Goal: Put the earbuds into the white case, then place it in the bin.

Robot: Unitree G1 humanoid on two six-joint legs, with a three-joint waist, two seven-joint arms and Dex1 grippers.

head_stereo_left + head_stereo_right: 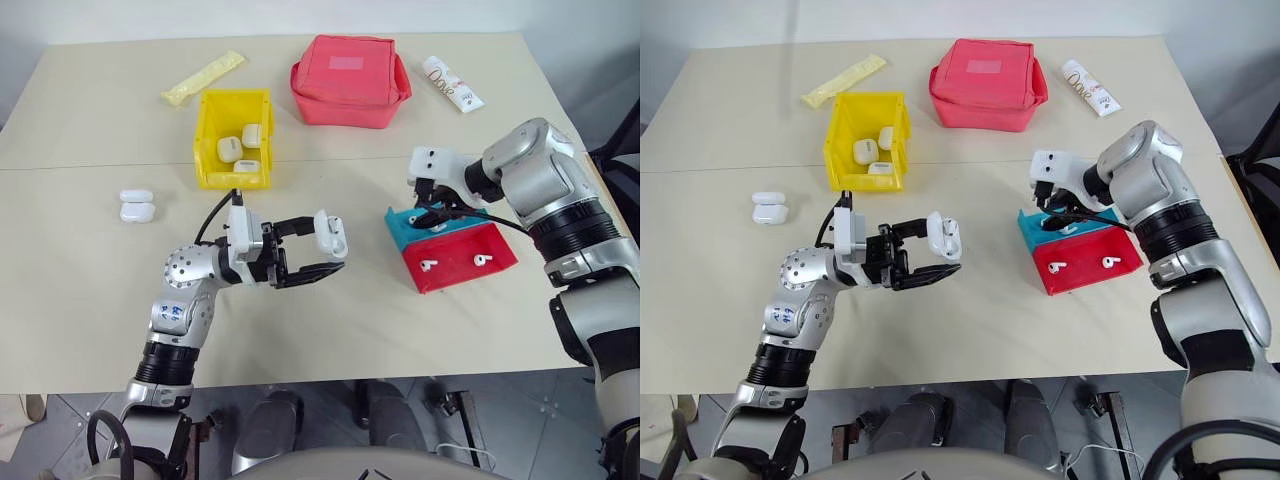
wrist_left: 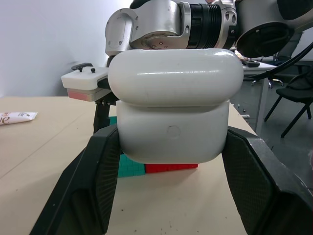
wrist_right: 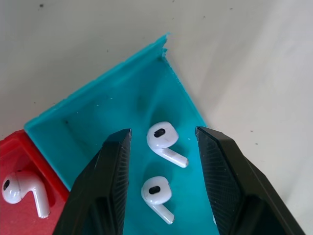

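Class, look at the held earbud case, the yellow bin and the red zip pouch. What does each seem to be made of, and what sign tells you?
White case, held in the left tool: likely hard glossy plastic; it shows bright reflections.
Yellow bin: probably moulded plastic; thin stiff walls, even colour.
Red pouch: apparently fabric; soft rounded edges, matte surface.

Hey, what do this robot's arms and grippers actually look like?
Silver-grey metal arms with rounded joints and black ribbed bands. Each wrist carries a white block; black cables loop past it. The left gripper and right gripper each have two black fingers with textured inner faces.
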